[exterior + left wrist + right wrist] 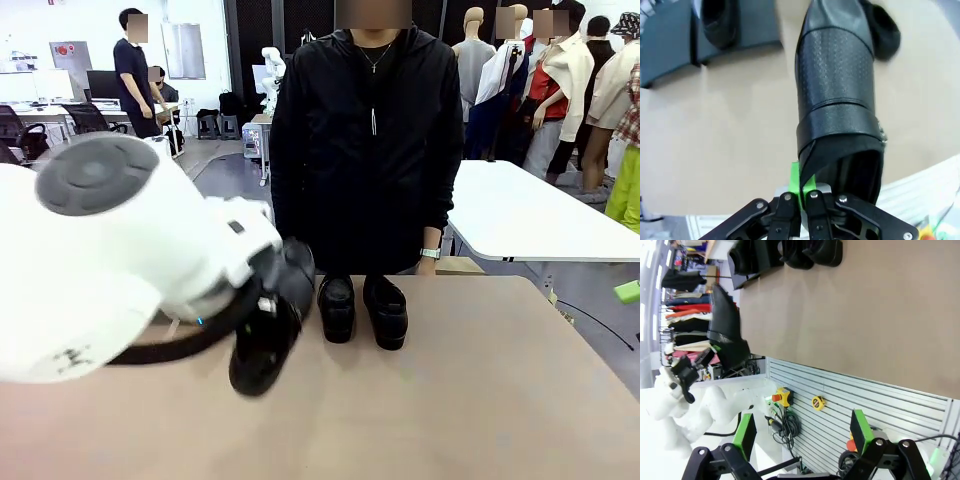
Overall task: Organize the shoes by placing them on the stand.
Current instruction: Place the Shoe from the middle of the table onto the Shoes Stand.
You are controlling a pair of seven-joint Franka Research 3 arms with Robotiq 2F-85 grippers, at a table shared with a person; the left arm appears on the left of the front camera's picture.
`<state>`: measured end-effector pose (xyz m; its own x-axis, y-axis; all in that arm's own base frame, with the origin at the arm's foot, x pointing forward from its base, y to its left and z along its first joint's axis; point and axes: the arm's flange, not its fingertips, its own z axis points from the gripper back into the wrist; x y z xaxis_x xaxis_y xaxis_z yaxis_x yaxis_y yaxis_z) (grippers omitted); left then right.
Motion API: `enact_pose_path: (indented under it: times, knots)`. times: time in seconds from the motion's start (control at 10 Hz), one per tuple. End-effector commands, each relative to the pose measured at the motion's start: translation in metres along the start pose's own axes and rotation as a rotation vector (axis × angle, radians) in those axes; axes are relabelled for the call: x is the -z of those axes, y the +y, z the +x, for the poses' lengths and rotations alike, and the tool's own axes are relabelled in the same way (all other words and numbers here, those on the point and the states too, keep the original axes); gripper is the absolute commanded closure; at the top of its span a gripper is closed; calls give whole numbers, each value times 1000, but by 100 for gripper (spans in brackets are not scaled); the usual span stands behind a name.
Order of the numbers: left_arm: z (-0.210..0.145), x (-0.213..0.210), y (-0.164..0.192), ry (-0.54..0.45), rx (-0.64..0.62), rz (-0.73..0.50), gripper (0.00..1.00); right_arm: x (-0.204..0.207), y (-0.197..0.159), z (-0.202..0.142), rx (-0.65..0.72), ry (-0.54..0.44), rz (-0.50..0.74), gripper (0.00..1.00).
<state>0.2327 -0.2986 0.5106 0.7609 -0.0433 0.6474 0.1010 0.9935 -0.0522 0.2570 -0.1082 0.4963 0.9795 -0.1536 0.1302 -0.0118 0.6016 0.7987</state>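
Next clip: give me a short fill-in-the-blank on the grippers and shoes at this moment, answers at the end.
1. The black shoe is held by the robot's ____ arm.
2. The right gripper has its jaws ____, with nothing between them.
3. ____ chunky loafers stand side by side in front of the person.
4. The pads on the right gripper's fingers are coloured ____.

Answers: left; open; two; green.
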Motion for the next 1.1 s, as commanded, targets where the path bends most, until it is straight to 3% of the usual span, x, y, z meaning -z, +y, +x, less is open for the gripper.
enact_pose_path:
  times: [0.0, 0.1, 0.2, 0.7, 0.8, 1.0]
  knots:
    - [-3, 20, 25, -187, -88, 2, 100, -3, -1, -2, -20, 4, -1, 0]
    - [-1, 19, 28, -209, -132, 23, 100, -3, -1, -2, -20, 4, -1, 0]
    - [20, -5, 10, -88, -59, 0, 100, -3, -1, -2, -20, 4, -1, 0]
    - [15, 1, 6, -87, -67, 15, 100, -3, -1, -2, -20, 4, -1, 0]
    - [42, 20, -1, -88, -63, 99, 100, -3, -1, -2, -20, 4, -1, 0]
    - [118, 61, 9, 0, -100, 93, 100, -3, -1, -2, -20, 4, -1, 0]
